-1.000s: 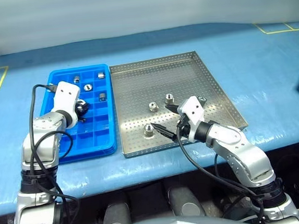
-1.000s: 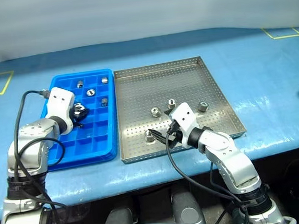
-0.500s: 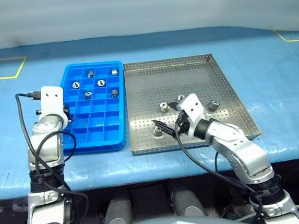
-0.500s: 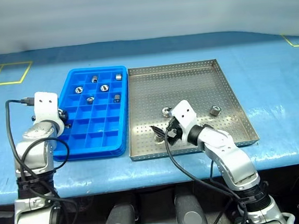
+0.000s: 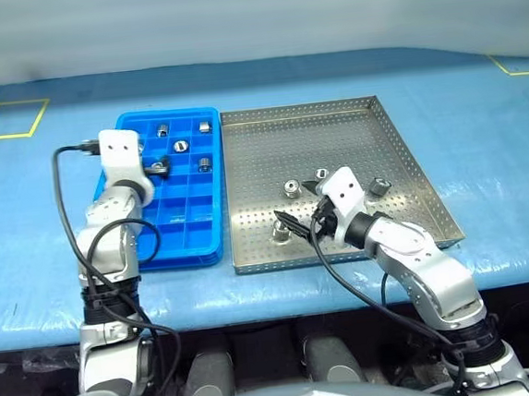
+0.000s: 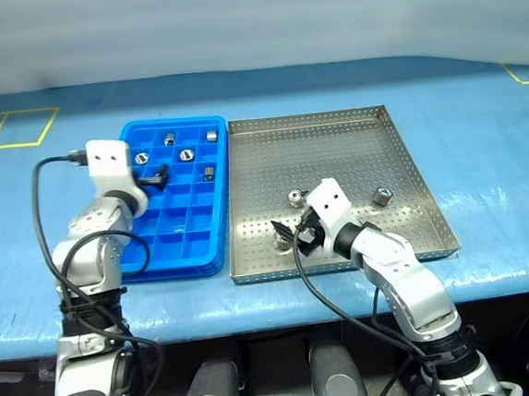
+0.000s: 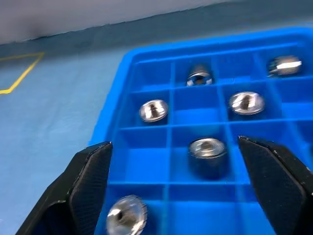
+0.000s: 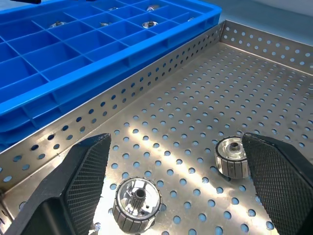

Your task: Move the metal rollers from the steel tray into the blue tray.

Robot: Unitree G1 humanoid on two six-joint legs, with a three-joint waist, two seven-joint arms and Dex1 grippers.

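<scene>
Both my grippers open, empty.
My left gripper (image 5: pixel 157 167) hovers over blue tray (image 5: pixel 131 256), frame left; right gripper (image 5: pixel 295 212) over steel tray (image 5: pixel 332 123), straddling 2 metal rollers (image 8: pixel 137 210).

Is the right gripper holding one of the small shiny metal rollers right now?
No, the right gripper is open and empty, with two metal rollers lying loose on the perforated grey steel tray between its fingers.

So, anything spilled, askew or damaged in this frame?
Nothing stands out. The blue tray and steel tray sit side by side on the table, rollers each in their own compartments, the rest loose on the steel tray. Both the left gripper and right gripper are open and empty.
</scene>
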